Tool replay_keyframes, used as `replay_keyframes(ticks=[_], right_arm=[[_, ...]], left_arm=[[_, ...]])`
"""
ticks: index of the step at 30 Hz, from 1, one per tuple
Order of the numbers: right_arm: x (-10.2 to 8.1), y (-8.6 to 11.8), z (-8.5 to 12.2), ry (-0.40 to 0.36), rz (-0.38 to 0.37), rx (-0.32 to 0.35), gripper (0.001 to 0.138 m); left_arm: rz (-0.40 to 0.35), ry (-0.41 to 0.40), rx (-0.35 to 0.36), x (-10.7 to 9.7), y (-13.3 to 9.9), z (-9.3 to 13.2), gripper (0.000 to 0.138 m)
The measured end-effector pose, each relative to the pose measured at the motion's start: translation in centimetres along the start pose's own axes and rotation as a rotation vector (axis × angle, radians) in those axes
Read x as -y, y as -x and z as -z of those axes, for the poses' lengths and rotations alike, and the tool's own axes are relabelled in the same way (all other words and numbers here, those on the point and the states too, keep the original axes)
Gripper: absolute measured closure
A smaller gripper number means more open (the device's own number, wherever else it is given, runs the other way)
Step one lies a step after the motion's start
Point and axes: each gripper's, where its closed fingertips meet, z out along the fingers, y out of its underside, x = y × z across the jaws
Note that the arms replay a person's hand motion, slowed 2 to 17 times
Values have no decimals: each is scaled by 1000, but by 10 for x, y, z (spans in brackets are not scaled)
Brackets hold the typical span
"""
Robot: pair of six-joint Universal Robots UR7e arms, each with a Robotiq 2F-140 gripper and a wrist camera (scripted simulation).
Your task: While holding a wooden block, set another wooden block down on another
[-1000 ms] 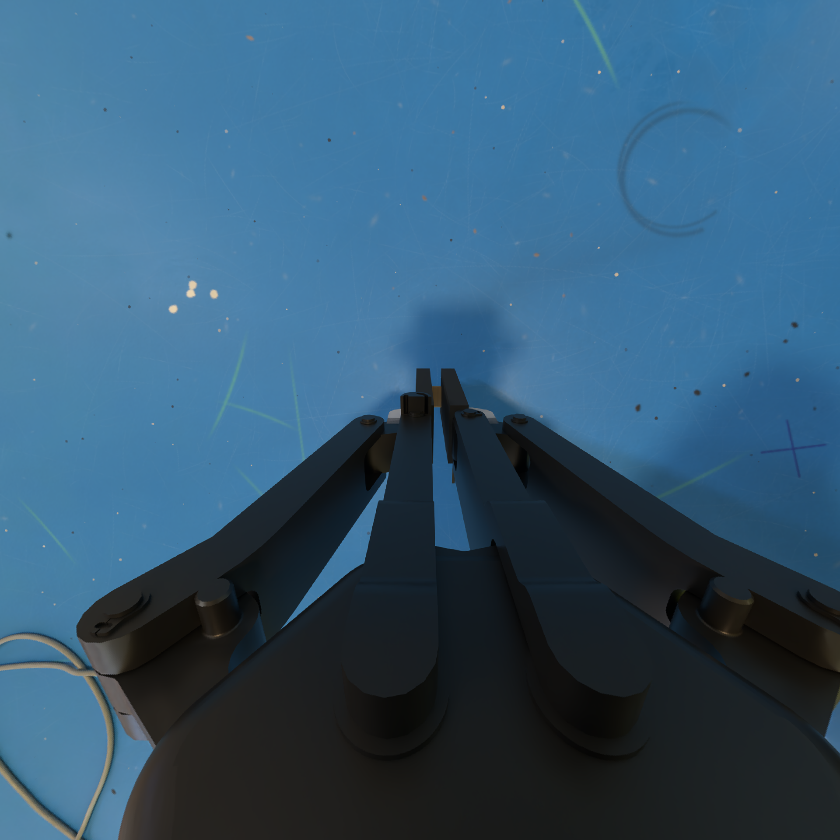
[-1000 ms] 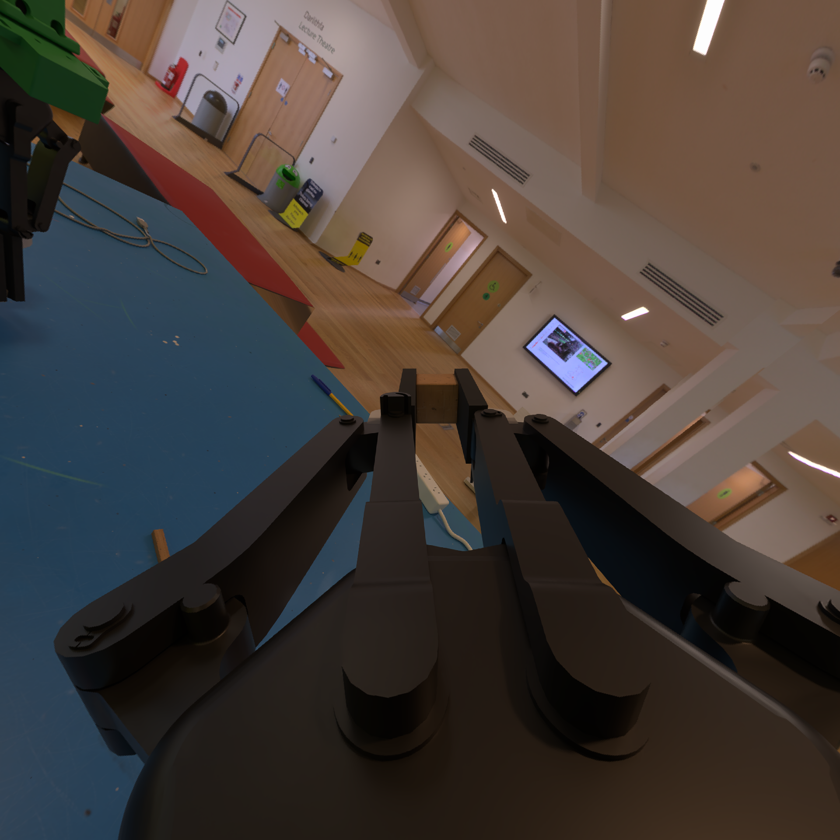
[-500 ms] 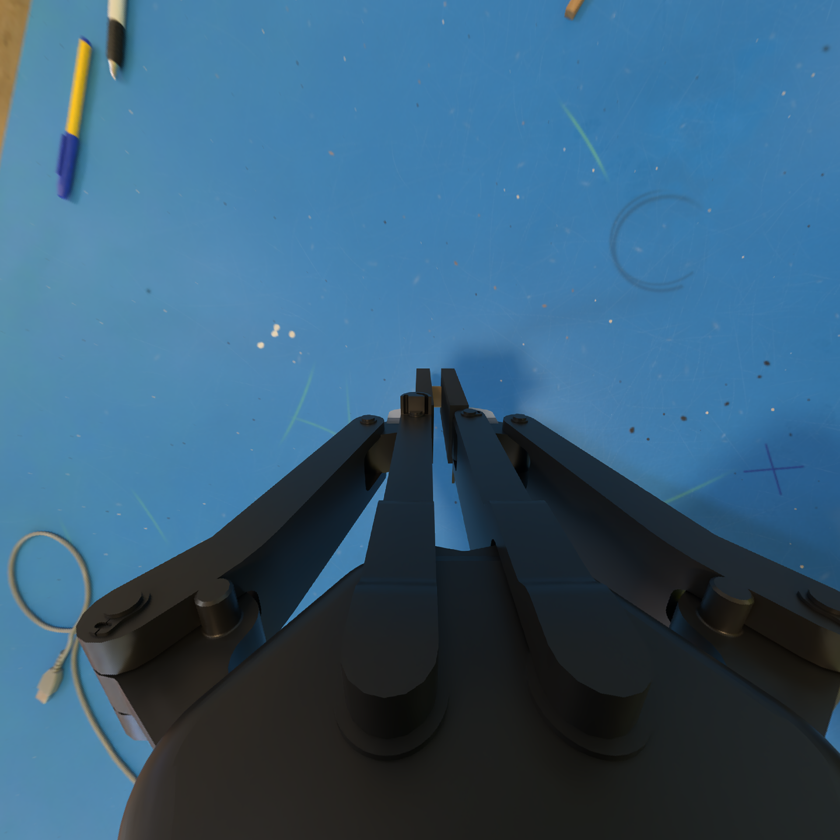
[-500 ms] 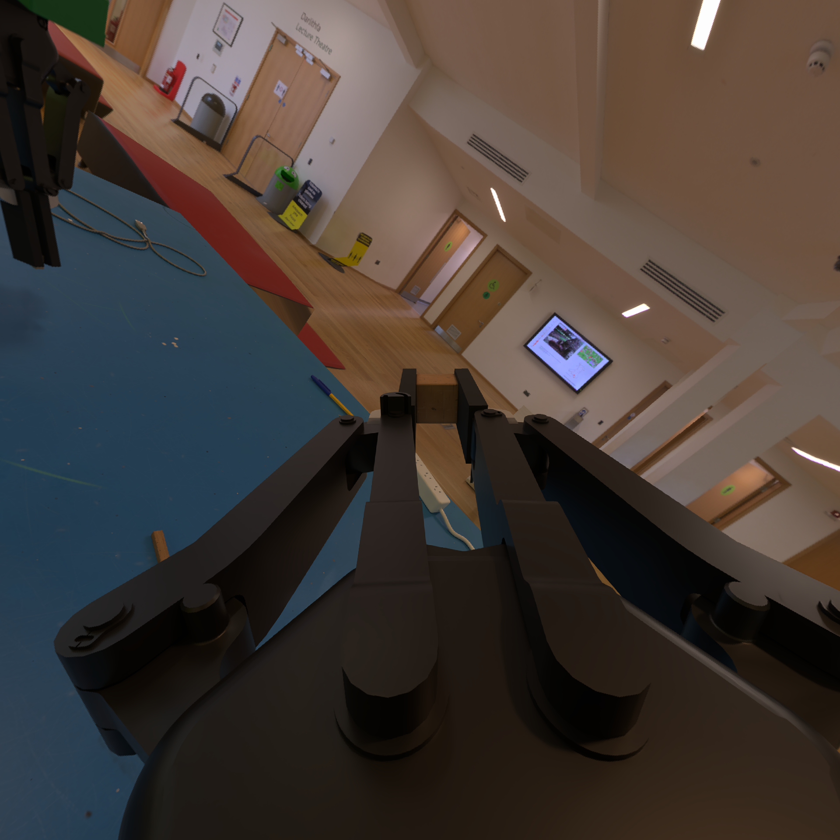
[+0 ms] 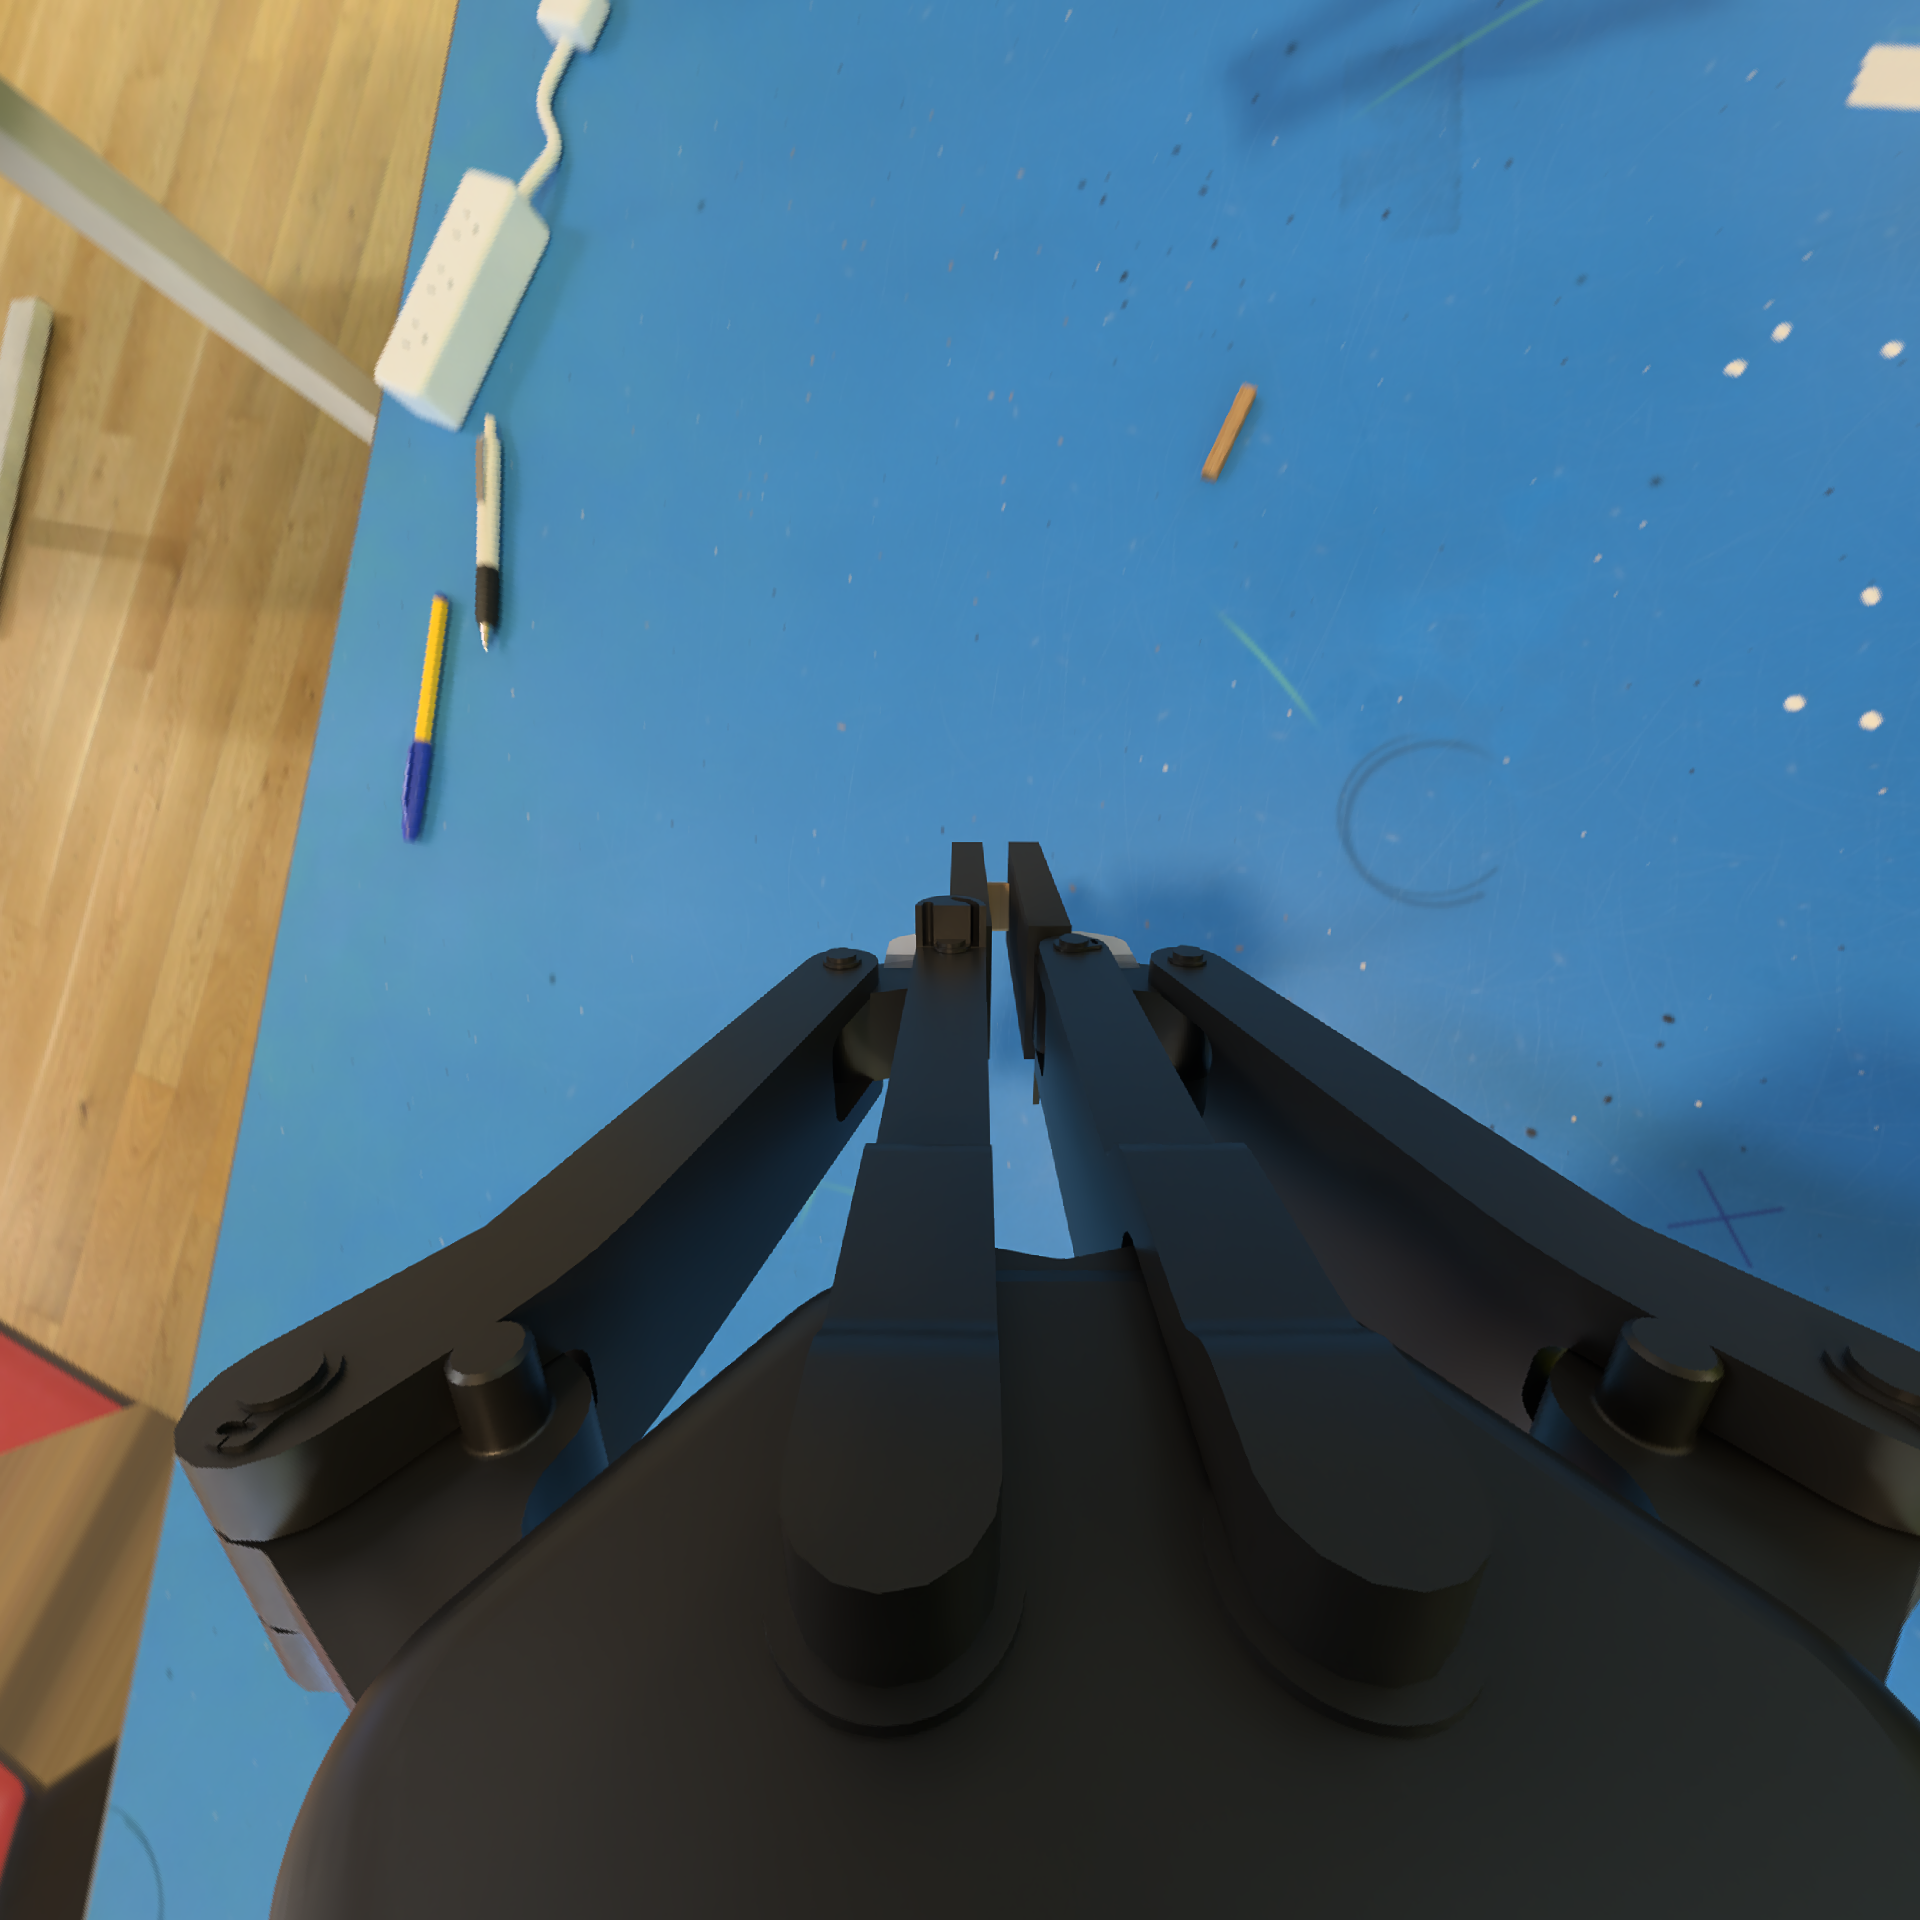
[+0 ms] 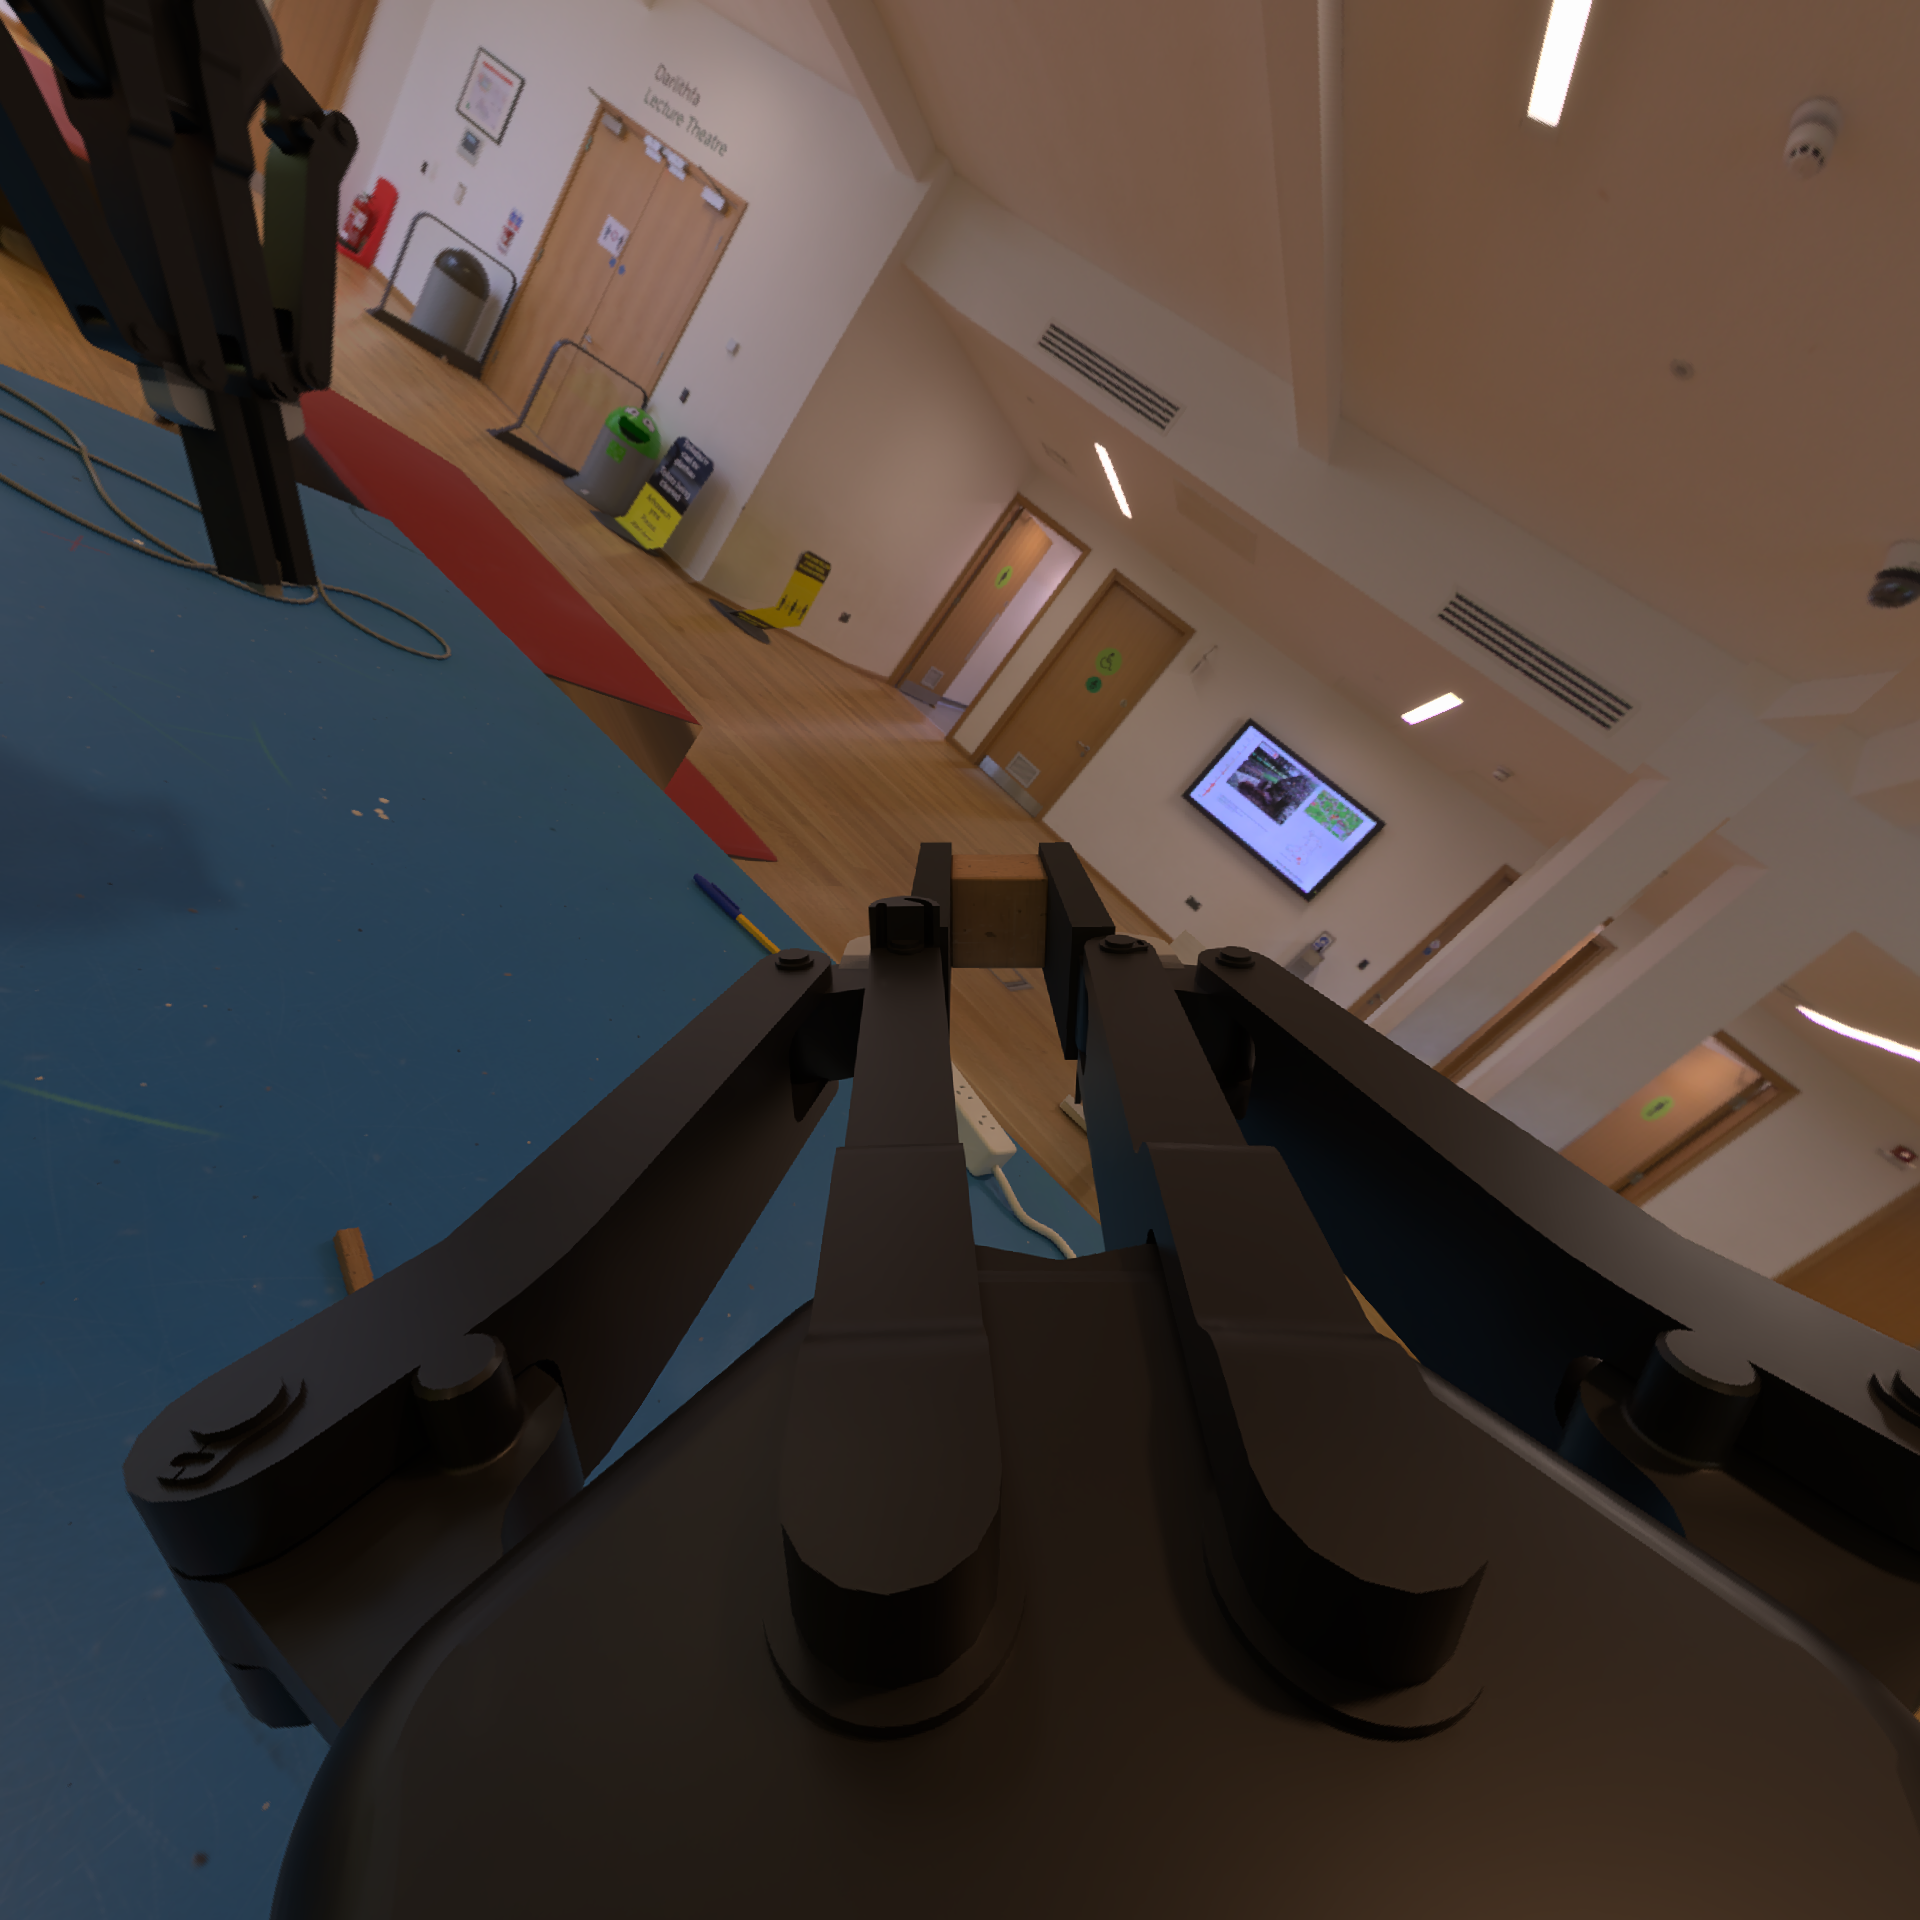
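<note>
My left gripper [image 5: 995, 871] is shut on a thin wooden block [image 5: 998, 906], of which only a sliver shows between the fingers, and holds it above the blue table [image 5: 935, 520]. My right gripper [image 6: 995, 868] is shut on a thicker wooden block [image 6: 995, 925] and holds it out past the table's edge, pointing toward the room. A third, small wooden block [image 5: 1228, 431] lies flat on the table ahead of the left gripper. It also shows in the right wrist view [image 6: 353, 1257]. The left gripper [image 6: 255, 520] hangs over the table at the upper left of the right wrist view.
A blue and yellow pen [image 5: 424, 717], a white pen [image 5: 486, 530] and a white power strip [image 5: 462, 296] lie by the table's left edge. A grey cable [image 6: 343, 613] loops on the table beyond the left gripper. A pale piece [image 5: 1886, 88] lies at the far right.
The left gripper has risen and moved on, bringing the table edge, pens, power strip and loose block into its view. It has shifted right in the right wrist view. The right gripper is still.
</note>
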Motion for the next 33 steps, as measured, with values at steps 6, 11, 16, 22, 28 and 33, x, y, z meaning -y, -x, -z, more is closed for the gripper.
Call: replay_keyframes(ticks=[6, 11, 16, 22, 28, 33], right_arm=[[2, -9, 8, -12, -17, -14, 117], [3, -18, 16, -22, -30, -27, 117], [-1, -28, 24, -11, -50, -28, 117], [-11, -38, 32, 19, -82, -8, 117], [-21, -49, 40, 51, -109, 1, 117], [-26, -60, 46, 48, -129, -14, 117]], left_arm=[[-89, -46, -43, 59, -7, -9, 132], [-164, -86, -106, 107, -24, -30, 132], [-222, -105, -183, 146, -48, -63, 132], [-286, -72, -249, 168, -76, -112, 132], [-337, 8, -298, 167, -97, -157, 132], [-360, 62, -324, 164, -107, -183, 132]])
